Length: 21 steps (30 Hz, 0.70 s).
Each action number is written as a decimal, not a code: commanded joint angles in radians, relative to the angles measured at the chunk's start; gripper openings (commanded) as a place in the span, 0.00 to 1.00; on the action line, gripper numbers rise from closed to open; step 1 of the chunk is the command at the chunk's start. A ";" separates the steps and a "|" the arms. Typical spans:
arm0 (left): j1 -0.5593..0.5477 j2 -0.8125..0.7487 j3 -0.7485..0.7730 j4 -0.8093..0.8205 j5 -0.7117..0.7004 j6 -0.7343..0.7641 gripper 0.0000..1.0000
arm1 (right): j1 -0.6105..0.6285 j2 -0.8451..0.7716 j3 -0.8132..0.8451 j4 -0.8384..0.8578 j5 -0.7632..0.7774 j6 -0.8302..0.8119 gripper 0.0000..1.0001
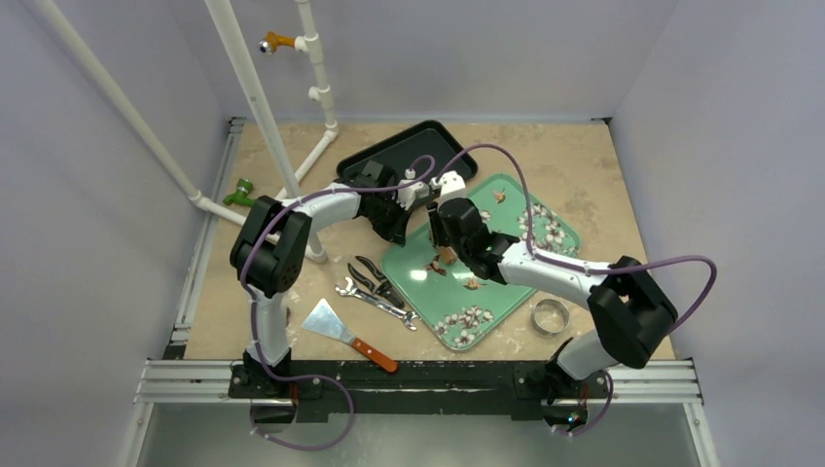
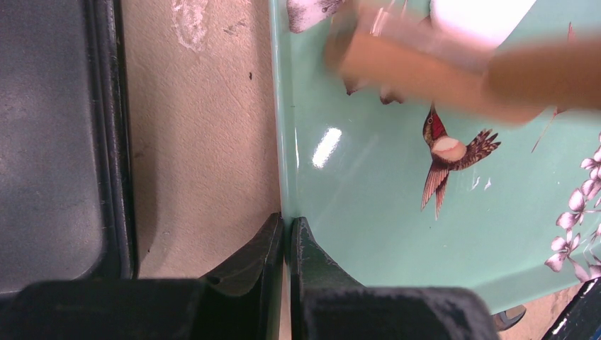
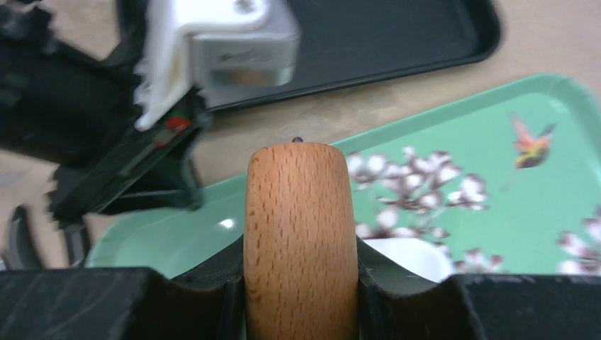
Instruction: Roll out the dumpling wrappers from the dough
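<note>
The right gripper (image 3: 301,265) is clamping a wooden rolling pin (image 3: 298,205) over the green tray (image 3: 489,212), the dumpling wrapper (image 3: 411,256) lying just at the pin's 3 o'clock. At 10 o'clock the left gripper (image 2: 286,237) is pinching the tray's rim; a black tray (image 3: 368,42) is sitting at 12 o'clock on the desk (image 3: 439,78).
</note>
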 commanded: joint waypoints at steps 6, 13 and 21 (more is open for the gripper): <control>0.007 -0.003 -0.008 -0.001 0.009 0.019 0.00 | 0.040 -0.009 0.020 -0.070 -0.142 0.111 0.00; 0.007 -0.003 -0.009 -0.003 0.007 0.019 0.00 | 0.032 -0.134 0.113 -0.153 -0.008 -0.014 0.00; 0.007 -0.003 -0.009 -0.002 0.009 0.019 0.00 | -0.076 -0.165 0.091 -0.162 0.042 -0.082 0.00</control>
